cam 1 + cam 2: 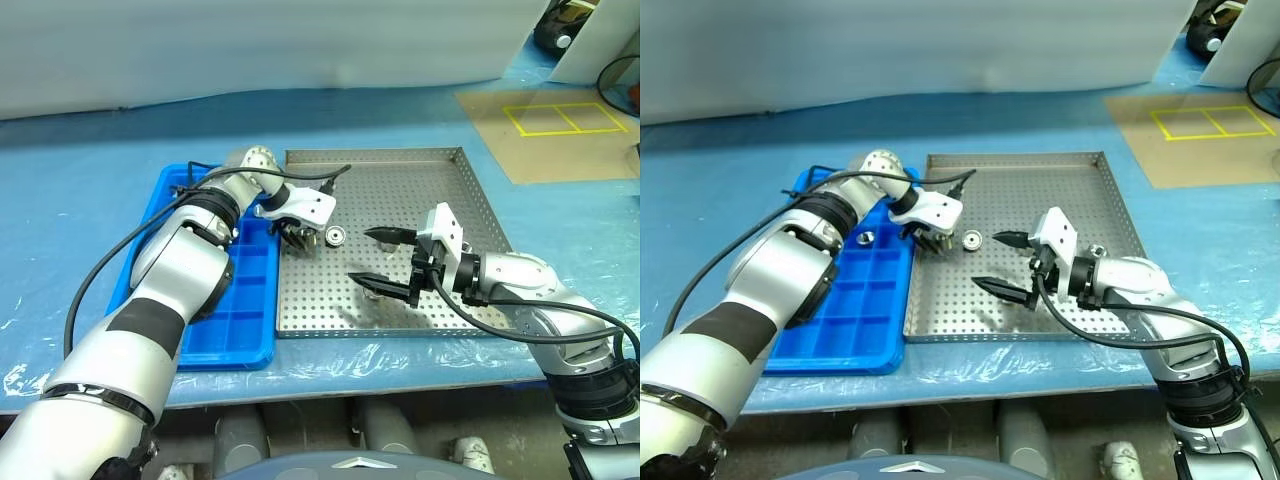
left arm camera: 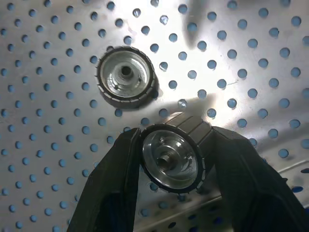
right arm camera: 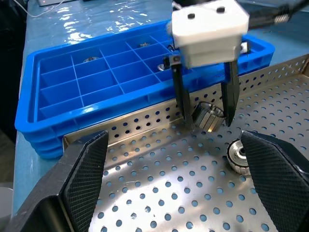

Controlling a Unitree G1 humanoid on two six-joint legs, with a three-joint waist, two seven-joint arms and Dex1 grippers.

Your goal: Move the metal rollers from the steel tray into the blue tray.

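Blue-covered tabletop (image 1: 90, 180); square grey perforated steel tray (image 1: 400, 180) beside bright blue gridded plastic tray (image 1: 250, 330). Left gripper (image 3: 206, 120) jaws clamp one shiny ribbed metal roller (image 2: 175, 153) just above the steel tray's left edge; second roller (image 1: 335, 236) lies beside. Right gripper (image 1: 382, 258) jaws wide open, empty.

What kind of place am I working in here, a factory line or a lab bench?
Probably a lab or test bench set up like a parts-sorting station: a table under blue plastic sheeting, a perforated steel tray of metal rollers beside a gridded blue tray, and yellow tape squares on a board.

Head views overhead; wrist views close above steel tray (image 1: 400, 190).
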